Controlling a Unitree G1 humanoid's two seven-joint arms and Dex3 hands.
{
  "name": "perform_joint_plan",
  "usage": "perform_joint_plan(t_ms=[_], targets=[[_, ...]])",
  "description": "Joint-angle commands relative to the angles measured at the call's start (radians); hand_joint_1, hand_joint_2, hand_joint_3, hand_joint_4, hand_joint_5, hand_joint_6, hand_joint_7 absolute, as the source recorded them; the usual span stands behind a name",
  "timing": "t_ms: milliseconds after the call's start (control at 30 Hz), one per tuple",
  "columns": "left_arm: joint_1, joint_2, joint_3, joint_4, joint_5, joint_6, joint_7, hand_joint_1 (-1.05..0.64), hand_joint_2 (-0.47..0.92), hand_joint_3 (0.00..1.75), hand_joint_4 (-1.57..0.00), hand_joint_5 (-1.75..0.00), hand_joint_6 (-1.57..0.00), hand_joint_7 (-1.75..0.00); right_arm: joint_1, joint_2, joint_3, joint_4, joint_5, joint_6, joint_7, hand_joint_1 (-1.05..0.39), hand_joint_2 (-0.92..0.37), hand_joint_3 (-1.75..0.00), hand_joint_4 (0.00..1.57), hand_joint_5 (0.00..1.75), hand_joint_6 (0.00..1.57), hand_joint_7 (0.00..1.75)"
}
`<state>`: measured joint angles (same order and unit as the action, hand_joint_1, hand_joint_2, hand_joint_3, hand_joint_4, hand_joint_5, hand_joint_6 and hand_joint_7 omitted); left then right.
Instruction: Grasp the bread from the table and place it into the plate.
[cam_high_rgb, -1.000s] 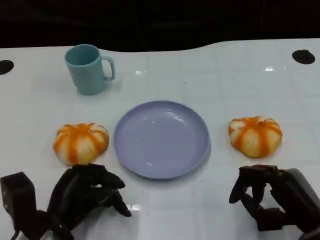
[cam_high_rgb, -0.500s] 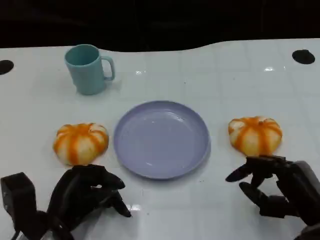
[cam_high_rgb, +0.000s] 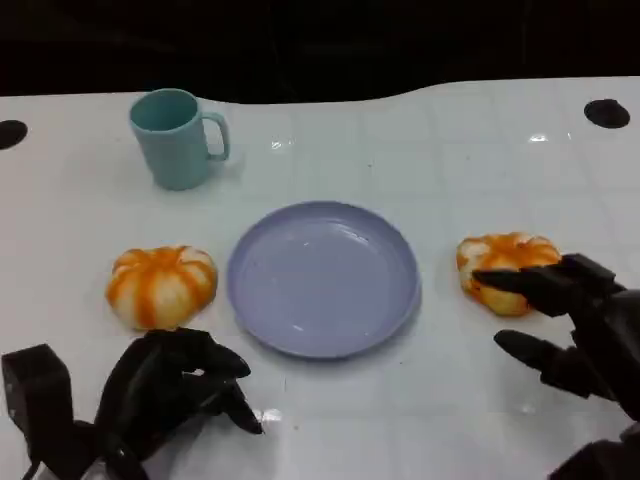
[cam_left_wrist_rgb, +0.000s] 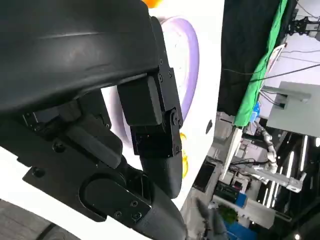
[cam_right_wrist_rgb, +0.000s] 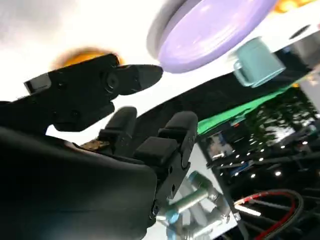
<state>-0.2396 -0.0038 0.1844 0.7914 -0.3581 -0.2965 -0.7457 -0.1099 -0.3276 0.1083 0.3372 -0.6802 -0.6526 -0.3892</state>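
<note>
**Reaching for the right-hand bread**

Fingers (cam_high_rgb: 520, 283) of our right hand (cam_high_rgb: 575, 330) are spread wide and hold nothing — the upper one lies across the near edge of the bread (cam_high_rgb: 505, 262), the lower one hangs apart over the table (cam_high_rgb: 440, 150) on the near side of the loaf. In the right wrist view the same hand (cam_right_wrist_rgb: 107, 107) shows its fingers parted, with an orange patch of the bun beyond them. Whether the upper finger actually touches the crust we cannot tell.

The bread sits on the table just to the right of the lilac plate (cam_high_rgb: 322, 277), which has nothing on it. A second bun (cam_high_rgb: 161, 285) lies just to the plate's left, and a teal mug (cam_high_rgb: 176, 137) stands further back on the left side. Our left hand (cam_high_rgb: 165, 385) is low near the second bun, fingers curled in with nothing in them.

We judge the bread to be light and soft, a rounded, lobed shape with orange stripes; it will likely squash if pinched hard. The glazed-looking top may be a little slick. We would take it across its widest part — thumb on the near flank, fingers over the far flank — closing only until it stops yielding, then lift clear before carrying it leftward over the plate's rim.
</note>
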Motion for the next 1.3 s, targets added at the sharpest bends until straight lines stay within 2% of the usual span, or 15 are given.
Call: perform_joint_plan(t_ms=[33, 167, 300, 433, 567, 700, 867, 1000, 1300], targets=[[-0.009, 0.015, 0.007, 0.007, -0.003, 0.002, -0.005, -1.05, 0.72, 0.0, -1.57, -0.57, -1.57, -0.19, 0.013, -0.037, -0.012, -0.085, -0.043, 0.111, 0.012, -0.46, -0.89, -0.02, 0.15, 0.56, 0.43, 0.08], [-0.013, 0.014, 0.008, 0.013, -0.001, 0.0, -0.005, -1.05, 0.71, 0.0, -1.57, -0.58, -1.57, -0.2, 0.014, -0.056, 0.002, -0.147, -0.096, 0.211, 0.044, -0.5, -0.89, -0.01, 0.07, 0.52, 0.36, 0.03], [-0.02, 0.013, 0.009, 0.025, -0.001, -0.006, -0.007, -1.05, 0.72, 0.0, -1.57, -0.57, -1.57, -0.19, -0.002, -0.075, 0.02, -0.169, -0.127, 0.274, 0.072, -0.52, -0.88, 0.0, 0.01, 0.46, 0.3, 0.0], [-0.021, 0.013, 0.008, 0.027, 0.001, -0.007, -0.002, -1.05, 0.72, 0.0, -1.57, -0.57, -1.57, -0.19, -0.027, -0.091, 0.046, -0.19, -0.16, 0.355, 0.136, -0.52, -0.87, 0.0, 0.0, 0.37, 0.27, 0.0], [-0.019, 0.011, 0.007, 0.024, 0.0, -0.008, -0.004, -1.05, 0.72, 0.0, -1.57, -0.57, -1.57, -0.19, -0.065, -0.099, 0.081, -0.185, -0.193, 0.42, 0.192, -0.53, -0.85, 0.0, 0.0, 0.36, 0.27, 0.0], [-0.015, 0.007, 0.008, 0.016, -0.004, -0.001, -0.004, -1.05, 0.71, 0.0, -1.57, -0.56, -1.57, -0.19, -0.11, -0.103, 0.121, -0.14, -0.204, 0.451, 0.231, -0.54, -0.83, 0.0, 0.0, 0.36, 0.26, 0.0], [-0.012, 0.006, 0.006, 0.011, 0.001, -0.002, 0.003, -1.05, 0.71, 0.0, -1.57, -0.57, -1.57, -0.19, -0.173, -0.104, 0.173, -0.057, -0.228, 0.472, 0.228, -0.54, -0.8, 0.0, 0.0, 0.42, 0.28, 0.01], [-0.01, 0.004, 0.006, 0.01, 0.0, -0.003, 0.002, -1.05, 0.71, 0.0, -1.57, -0.57, -1.57, -0.2, -0.226, -0.096, 0.211, 0.012, -0.234, 0.491, 0.237, -0.53, -0.81, -0.01, 0.0, 0.39, 0.27, 0.01], [-0.007, 0.003, 0.008, 0.006, -0.003, -0.005, -0.001, -1.05, 0.71, 0.0, -1.57, -0.57, -1.57, -0.19, -0.364, -0.069, 0.303, 0.236, -0.243, 0.515, 0.212, -0.5, -0.82, 0.0, 0.03, 0.38, 0.27, 0.01]])
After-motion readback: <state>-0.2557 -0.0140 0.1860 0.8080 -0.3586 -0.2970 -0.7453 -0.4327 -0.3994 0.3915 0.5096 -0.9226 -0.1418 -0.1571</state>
